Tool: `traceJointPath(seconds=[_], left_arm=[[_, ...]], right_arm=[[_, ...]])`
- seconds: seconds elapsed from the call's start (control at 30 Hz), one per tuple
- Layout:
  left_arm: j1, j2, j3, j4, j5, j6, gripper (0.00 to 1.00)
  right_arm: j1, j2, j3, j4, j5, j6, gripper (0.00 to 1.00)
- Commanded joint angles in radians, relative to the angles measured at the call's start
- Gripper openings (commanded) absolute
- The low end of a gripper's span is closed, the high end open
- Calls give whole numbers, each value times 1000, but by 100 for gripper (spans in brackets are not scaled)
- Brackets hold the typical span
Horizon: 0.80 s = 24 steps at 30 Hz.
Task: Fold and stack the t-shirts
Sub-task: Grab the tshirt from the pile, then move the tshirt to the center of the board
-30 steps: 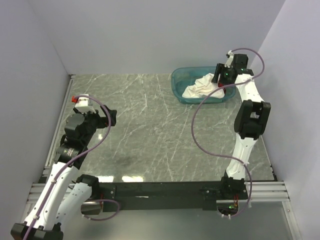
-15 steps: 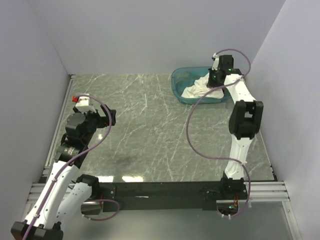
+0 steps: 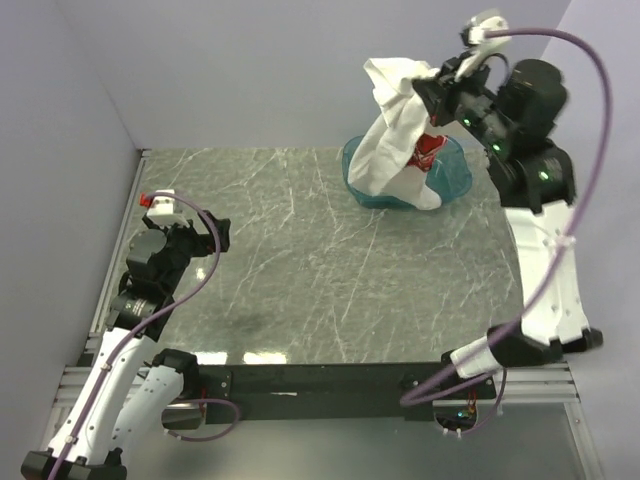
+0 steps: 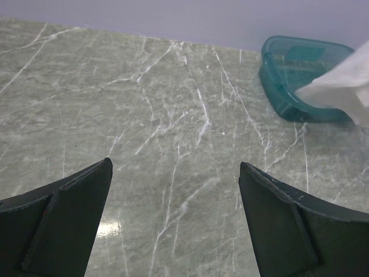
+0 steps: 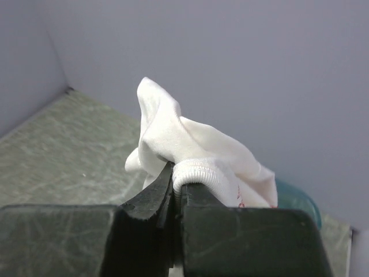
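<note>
At the left, the left gripper [image 3: 216, 234] hovers well above the table [image 3: 300, 260], its two dark, wedge-shaped fingers [image 4: 69, 202] spread wide with nothing between them. A purple cable loops along the white arm behind it. The table is a flat slab of grey-green stone look, glossy, crossed by thin white veins, with pale lilac walls rising on three sides.

Towards the far right corner sits the basin [image 3: 456, 176], a rounded tub of translucent teal plastic with a rolled rim. The t-shirt [image 3: 388, 140] hangs above it as a crumpled, elongated bundle of soft white cotton, wide at the bottom and narrowing to the top. A patch of red print [image 3: 428, 152] shows among its folds. Its lower end drapes down over the basin's front; whether it touches the plastic cannot be told.

At the right, the right gripper [image 3: 428, 84] is raised high near the back wall, jaws pinched tight on the shirt's top. From the wrist view the black fingers close on a ribbed, rolled hem, the cloth bunching up in smooth folds beyond them.
</note>
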<state>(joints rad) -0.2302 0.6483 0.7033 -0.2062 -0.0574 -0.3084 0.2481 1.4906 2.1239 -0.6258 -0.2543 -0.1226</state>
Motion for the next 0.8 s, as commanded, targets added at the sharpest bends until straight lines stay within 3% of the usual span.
traceJointPath(seconds=[0.0, 0.17, 0.43, 0.6, 0.77], left_arm=[[3, -18, 2, 34, 8, 11, 98], [3, -33, -2, 37, 4, 9, 98], [3, -41, -7, 44, -5, 11, 98], [3, -42, -10, 48, -9, 12, 98], [3, -39, -8, 47, -1, 11, 98]], right_arm=[[58, -101, 89, 29, -36, -8, 0], [76, -194, 154, 46, -112, 58, 0], [76, -263, 58, 43, -308, 150, 0], [76, -319, -148, 98, -499, 170, 0], [85, -348, -324, 153, -481, 170, 0]])
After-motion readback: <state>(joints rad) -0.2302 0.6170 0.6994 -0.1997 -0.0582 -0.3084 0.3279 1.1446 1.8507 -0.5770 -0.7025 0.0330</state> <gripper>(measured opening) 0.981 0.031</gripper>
